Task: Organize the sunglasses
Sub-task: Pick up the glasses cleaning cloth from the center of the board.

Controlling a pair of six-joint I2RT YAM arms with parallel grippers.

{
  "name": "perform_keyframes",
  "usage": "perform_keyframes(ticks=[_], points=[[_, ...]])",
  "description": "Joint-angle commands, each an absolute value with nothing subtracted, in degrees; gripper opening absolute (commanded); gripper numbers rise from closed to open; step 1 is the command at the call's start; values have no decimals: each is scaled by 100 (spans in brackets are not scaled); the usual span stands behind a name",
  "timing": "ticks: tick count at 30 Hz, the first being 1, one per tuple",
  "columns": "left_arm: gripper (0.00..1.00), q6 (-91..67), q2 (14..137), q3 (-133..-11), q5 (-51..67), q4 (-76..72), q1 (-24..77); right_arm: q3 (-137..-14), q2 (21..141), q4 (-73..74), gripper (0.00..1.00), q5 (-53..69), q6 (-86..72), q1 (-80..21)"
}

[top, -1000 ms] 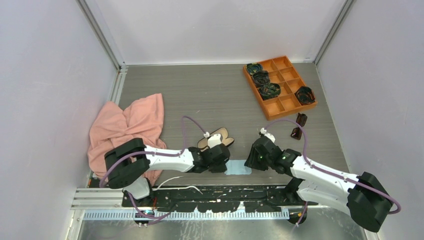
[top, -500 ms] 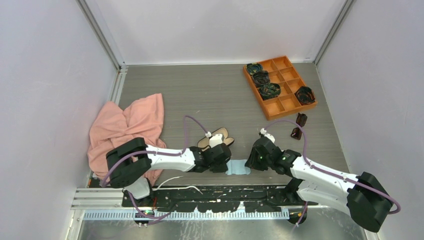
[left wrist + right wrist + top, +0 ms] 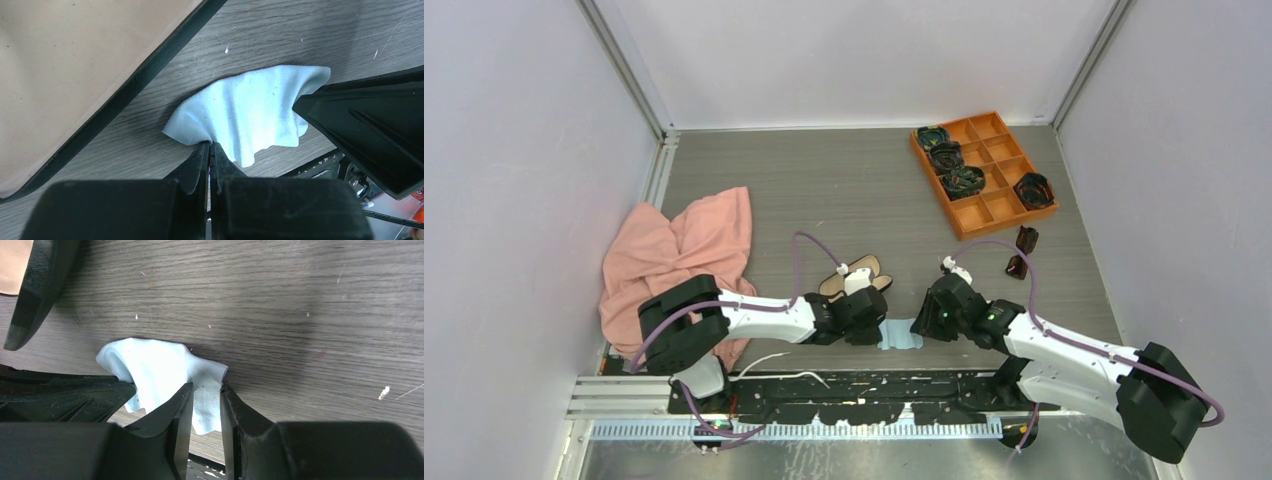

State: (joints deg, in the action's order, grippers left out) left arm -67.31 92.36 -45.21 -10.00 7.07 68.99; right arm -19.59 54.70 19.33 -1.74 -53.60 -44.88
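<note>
Pale blue cloth (image 3: 250,110) clamped at one edge by the left gripper (image 3: 210,145), with the right gripper (image 3: 205,386) set astride the opposite edge.

The left fingers are pressed together on a puckered fold of the cloth. The right fingers are held a narrow gap apart, and cloth is seen between them; whether it is pinched there cannot be told. The cloth is bunched on the grey wood-grain table (image 3: 824,190) near its front edge. Just behind the left wrist, the black glasses case (image 3: 869,268) is laid open, its tan lining showing. The sunglasses (image 3: 1025,239) are seen well apart from both grippers, on the bare table just in front of the orange divided tray (image 3: 984,228). A pink cloth (image 3: 684,250) is heaped at far left.
</note>
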Motion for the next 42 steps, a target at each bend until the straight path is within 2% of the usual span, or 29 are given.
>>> perform_keyframes(ticks=[1,13,17,19,22,29,33,38,42], points=[[0,-6732,9201,-4544,-1040,678,6922,-1923,5588,1855,32,-117,-5353,-4484],[1,-6825,9029,-4385,-1111,612,6919,-2289,5794,2305,35,-449,-5210,-4499],[0,-6829,9052,-4352,-1094,580,6920,-2299,5852,2334,47,-479,-5246,-4519],[0,-6824,9051,-4358,-1090,580,6917,-2318,5872,2372,49,-520,-5261,-4558],[0,-6805,9060,-4376,-1089,588,6919,-2320,5916,2335,49,-523,-5265,-4583],[0,-6792,9131,-4456,-1055,615,6920,-2332,6009,2255,37,-480,-5256,-4643],[1,-6777,9122,-4465,-1059,629,6918,-2308,5870,2350,36,-525,-5280,-4657],[1,-6798,9029,-4437,-1138,727,6917,-2244,5368,2690,55,-626,-5418,-4661],[0,-6870,8823,-4313,-1347,876,6924,-2215,4824,2990,59,-767,-5521,-4664]])
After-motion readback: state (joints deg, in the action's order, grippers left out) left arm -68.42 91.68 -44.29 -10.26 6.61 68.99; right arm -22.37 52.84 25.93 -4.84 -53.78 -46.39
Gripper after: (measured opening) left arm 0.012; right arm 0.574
